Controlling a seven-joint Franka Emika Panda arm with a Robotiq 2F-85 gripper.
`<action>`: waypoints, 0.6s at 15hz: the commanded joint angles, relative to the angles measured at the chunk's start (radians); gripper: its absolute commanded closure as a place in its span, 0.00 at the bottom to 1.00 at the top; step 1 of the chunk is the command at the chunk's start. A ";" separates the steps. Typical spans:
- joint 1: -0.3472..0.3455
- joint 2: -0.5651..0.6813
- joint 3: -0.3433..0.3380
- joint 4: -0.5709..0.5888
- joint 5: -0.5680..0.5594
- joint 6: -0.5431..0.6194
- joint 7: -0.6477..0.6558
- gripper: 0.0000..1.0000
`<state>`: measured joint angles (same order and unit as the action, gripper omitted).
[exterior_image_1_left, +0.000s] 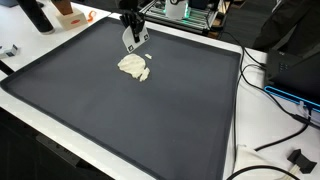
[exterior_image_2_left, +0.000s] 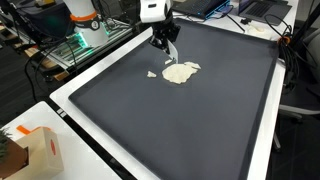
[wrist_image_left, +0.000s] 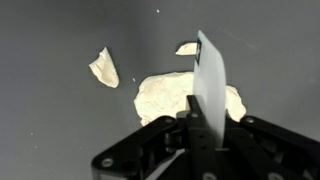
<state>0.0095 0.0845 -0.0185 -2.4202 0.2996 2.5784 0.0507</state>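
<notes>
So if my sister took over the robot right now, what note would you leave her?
End effector: shut on a broad white piece, holding it upright over the dark mat.
Things: a pale lump lies on the mat just below the piece. I cannot tell whether they touch. Two small pale bits lie apart from the lump, one off to its side and one beyond it.
Done: the piece is gripped and seems to be off the mat.
Left: the piece is not yet set down, and the bits lie loose.
</notes>
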 joint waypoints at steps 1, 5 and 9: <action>0.022 -0.091 0.004 -0.056 -0.198 -0.007 0.179 0.99; 0.026 -0.141 0.028 -0.048 -0.375 -0.039 0.318 0.99; 0.026 -0.182 0.060 -0.031 -0.444 -0.081 0.332 0.99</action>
<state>0.0362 -0.0466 0.0207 -2.4417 -0.0824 2.5438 0.3488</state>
